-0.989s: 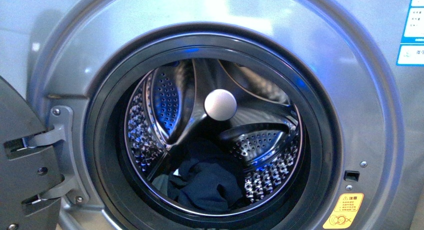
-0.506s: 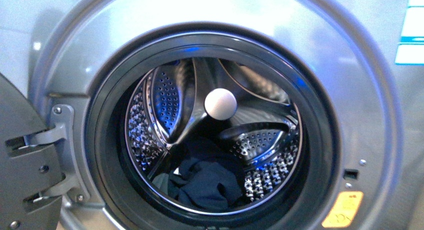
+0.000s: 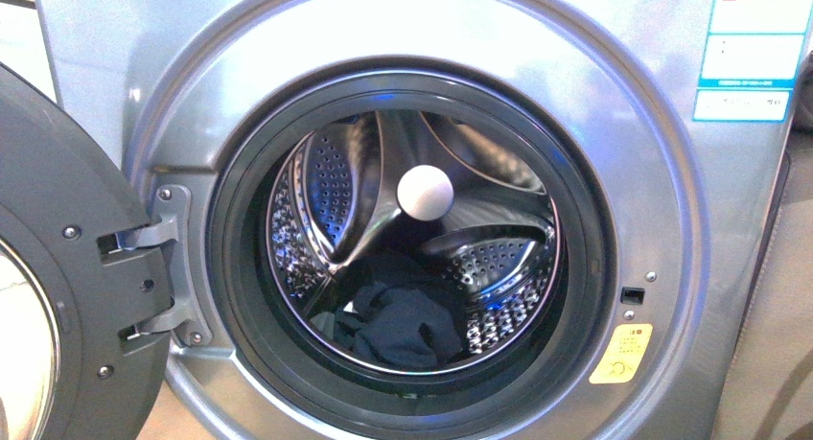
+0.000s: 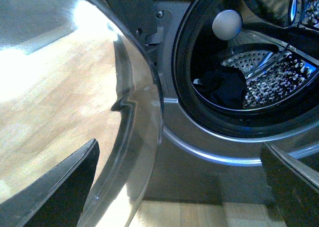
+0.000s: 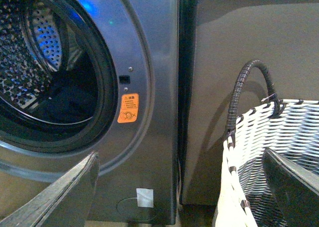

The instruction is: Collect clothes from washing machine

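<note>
Washing machine [image 3: 614,172] cropped (every view).

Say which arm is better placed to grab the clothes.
Left, probably: the left claw, open, faces the drum with the clothes ahead; the right claw faces the washing machine's edge and the basket.

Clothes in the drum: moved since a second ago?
No. The clothes lie in the same heap below the white hub, low in the drum; only the camera has drawn back.

My left gripper [image 4: 178,143] shows two flat, wedge-shaped, matte black fingers [image 4: 55,192] with thin pale edges; my right gripper [image 5: 179,152] has matching dark tapering fingers [image 5: 294,187].
</note>
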